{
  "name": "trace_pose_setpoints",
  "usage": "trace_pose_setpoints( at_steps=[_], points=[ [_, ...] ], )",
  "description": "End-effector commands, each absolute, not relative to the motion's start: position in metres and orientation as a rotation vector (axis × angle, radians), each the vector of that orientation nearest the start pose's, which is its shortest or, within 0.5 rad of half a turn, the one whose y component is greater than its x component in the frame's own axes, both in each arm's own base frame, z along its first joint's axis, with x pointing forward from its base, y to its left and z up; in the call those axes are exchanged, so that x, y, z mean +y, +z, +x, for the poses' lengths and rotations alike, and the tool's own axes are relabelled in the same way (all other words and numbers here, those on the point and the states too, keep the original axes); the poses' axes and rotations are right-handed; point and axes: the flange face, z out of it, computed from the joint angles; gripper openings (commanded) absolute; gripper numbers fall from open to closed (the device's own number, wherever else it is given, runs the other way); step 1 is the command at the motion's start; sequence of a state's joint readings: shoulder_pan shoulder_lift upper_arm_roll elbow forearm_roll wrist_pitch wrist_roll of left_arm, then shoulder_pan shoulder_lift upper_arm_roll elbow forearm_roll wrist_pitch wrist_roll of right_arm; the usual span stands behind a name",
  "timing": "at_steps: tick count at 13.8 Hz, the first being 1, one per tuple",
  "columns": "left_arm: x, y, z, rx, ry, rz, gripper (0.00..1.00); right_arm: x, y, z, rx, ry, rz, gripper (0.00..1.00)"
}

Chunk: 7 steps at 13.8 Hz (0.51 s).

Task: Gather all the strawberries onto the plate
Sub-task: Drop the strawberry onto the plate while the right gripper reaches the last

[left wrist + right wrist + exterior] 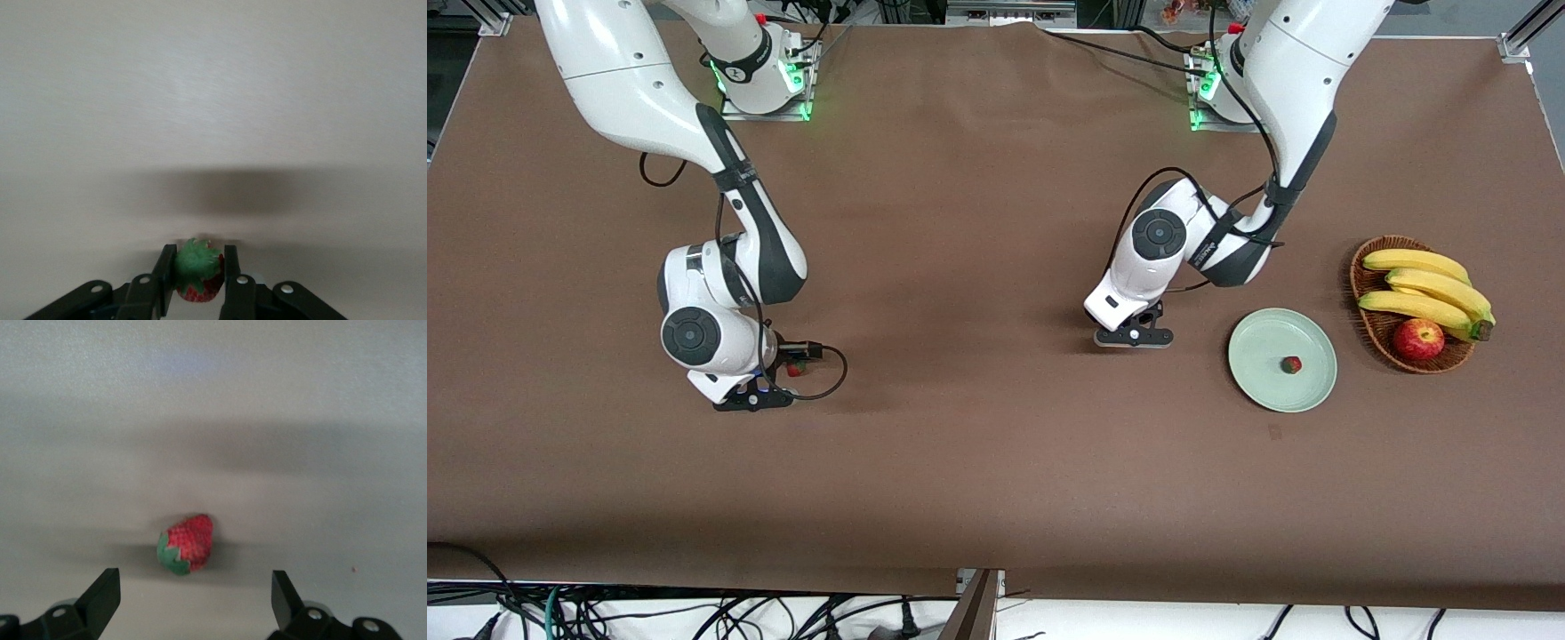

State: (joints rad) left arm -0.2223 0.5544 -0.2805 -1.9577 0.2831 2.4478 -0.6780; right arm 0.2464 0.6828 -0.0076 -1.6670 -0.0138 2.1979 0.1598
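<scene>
My left gripper [1136, 337] is low over the table beside the pale mint-green plate [1263, 342], toward the right arm's end of it. In the left wrist view this gripper [195, 268] is shut on a strawberry [197, 275], green cap up; the hand hides that berry in the front view. A second strawberry [1291, 364] lies in the plate. My right gripper [754, 397] is open and low over the table near the right arm's end. A third strawberry [794, 368] lies on the cloth just beside it. In the right wrist view this berry [187, 543] lies just ahead of the open gripper [193, 593].
An oval brown wicker basket [1371, 331] stands beside the plate at the left arm's end of the table, holding bananas [1423, 289] and a red apple [1418, 339]. A brown cloth covers the table [978, 462].
</scene>
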Motion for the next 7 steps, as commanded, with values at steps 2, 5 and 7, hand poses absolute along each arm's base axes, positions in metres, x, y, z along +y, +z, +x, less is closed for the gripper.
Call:
trace_pose_setpoints(
  at_steps=[2, 5, 7],
  points=[
    [-0.241, 0.257, 0.566, 0.203, 0.106, -2.966, 0.21, 0.155, 0.185, 0.638, -0.165, 0.220, -3.175, 1.00],
    [-0.183, 0.271, 0.586, 0.385, 0.173, -2.937, 0.22, 0.156, 0.184, 0.639, -0.163, 0.205, -3.174, 0.77],
    [-0.141, 0.268, 0.597, 0.494, 0.209, -2.932, 0.26, 0.155, 0.183, 0.638, -0.163, 0.213, -3.174, 0.44]
  ],
)
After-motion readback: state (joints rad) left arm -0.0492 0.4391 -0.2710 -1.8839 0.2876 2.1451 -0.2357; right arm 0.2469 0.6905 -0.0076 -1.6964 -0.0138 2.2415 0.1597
